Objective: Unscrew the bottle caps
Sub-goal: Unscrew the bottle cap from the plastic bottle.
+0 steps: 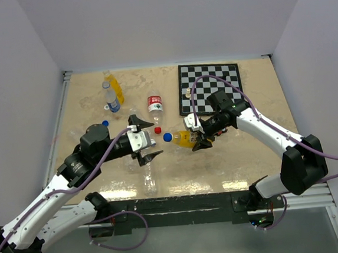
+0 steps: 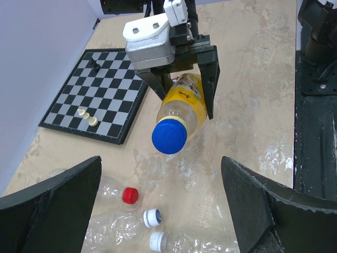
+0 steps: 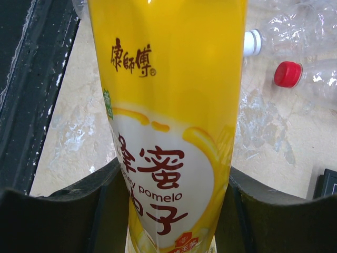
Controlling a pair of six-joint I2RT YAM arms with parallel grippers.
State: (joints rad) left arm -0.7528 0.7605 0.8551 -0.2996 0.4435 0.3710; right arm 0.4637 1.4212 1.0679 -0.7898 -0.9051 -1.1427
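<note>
My right claw [image 1: 198, 137] is clamped around the orange-yellow plastic drink bottle [image 2: 184, 97], holding it sideways. Its round blue ribbed screw cap [image 2: 169, 136] is on and pokes toward my left claw [image 1: 153, 140], which gapes wide open, just short of the cap.

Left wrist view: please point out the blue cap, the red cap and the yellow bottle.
blue cap [image 2: 169, 135], left wrist view, middle of its top.
red cap [image 2: 130, 195], left wrist view, its top.
yellow bottle [image 2: 184, 99], left wrist view, its label.
</note>
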